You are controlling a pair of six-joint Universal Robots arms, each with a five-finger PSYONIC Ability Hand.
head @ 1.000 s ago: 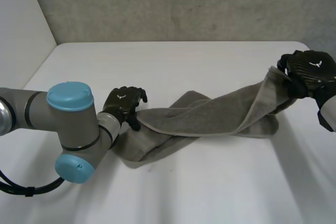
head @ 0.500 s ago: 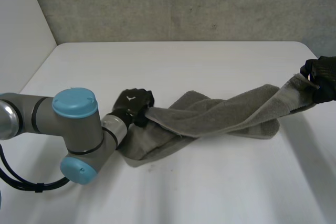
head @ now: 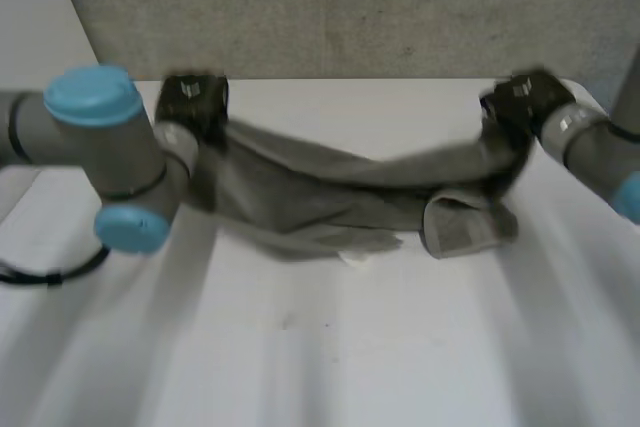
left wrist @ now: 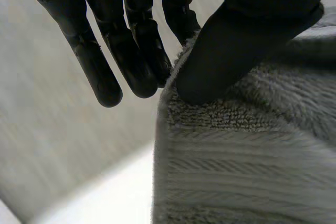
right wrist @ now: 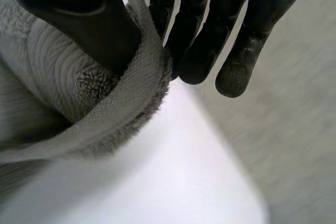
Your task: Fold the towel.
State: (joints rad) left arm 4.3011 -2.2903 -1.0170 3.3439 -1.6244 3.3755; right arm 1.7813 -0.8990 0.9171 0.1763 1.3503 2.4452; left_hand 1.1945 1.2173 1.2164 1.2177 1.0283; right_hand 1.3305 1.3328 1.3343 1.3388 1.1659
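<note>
The grey towel (head: 330,192) hangs stretched between my two hands above the white table (head: 330,347), sagging in the middle, with a folded lump near its right end resting on the table. My left hand (head: 192,97) grips the towel's left end at the far left. In the left wrist view its thumb (left wrist: 231,51) presses the towel's edge (left wrist: 236,150) against the fingers (left wrist: 131,51). My right hand (head: 525,102) holds the right end at the far right. The right wrist view shows its thumb (right wrist: 79,19) pinching the towel's edge (right wrist: 121,103) against the fingers (right wrist: 199,30).
A grey wall (head: 330,7) runs behind the table's far edge. Both arms reach in from the sides, the left arm's blue-capped joints (head: 95,97) standing over the table's left part. Bare table lies in front of the towel.
My left hand closed on the towel's left end and rose toward the far left. The right hand carried its end inward. The towel lifted and stretched between them.
</note>
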